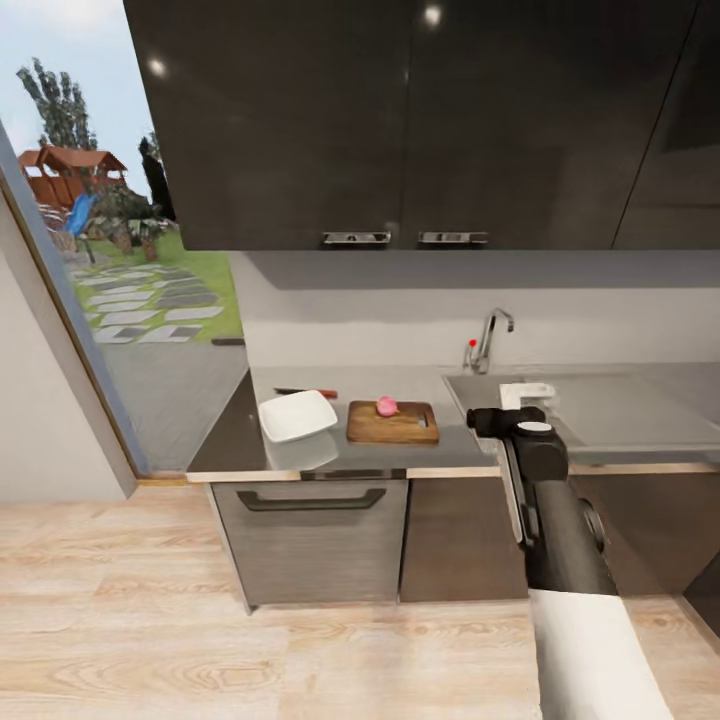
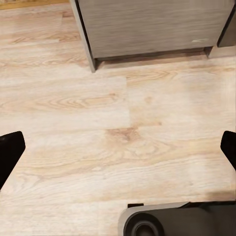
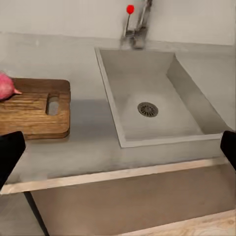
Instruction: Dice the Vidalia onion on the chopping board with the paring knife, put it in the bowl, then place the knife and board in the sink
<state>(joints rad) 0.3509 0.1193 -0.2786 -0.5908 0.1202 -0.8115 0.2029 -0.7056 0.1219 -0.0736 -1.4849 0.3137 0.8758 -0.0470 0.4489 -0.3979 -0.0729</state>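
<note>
The Vidalia onion, a small pink bulb, rests on the brown chopping board on the grey countertop. In the right wrist view the onion sits at the far end of the board. Left of the board stands the white bowl, and behind it lies the red-handled paring knife. The steel sink lies right of the board, and its basin holds nothing. My right gripper hovers open at the sink's front left corner, fingertips spread wide. The left gripper is open over the floor.
A chrome faucet with a red knob stands behind the sink. Dark wall cabinets hang above the counter. Below are a drawer front and wooden floor. A glass door at left shows a garden.
</note>
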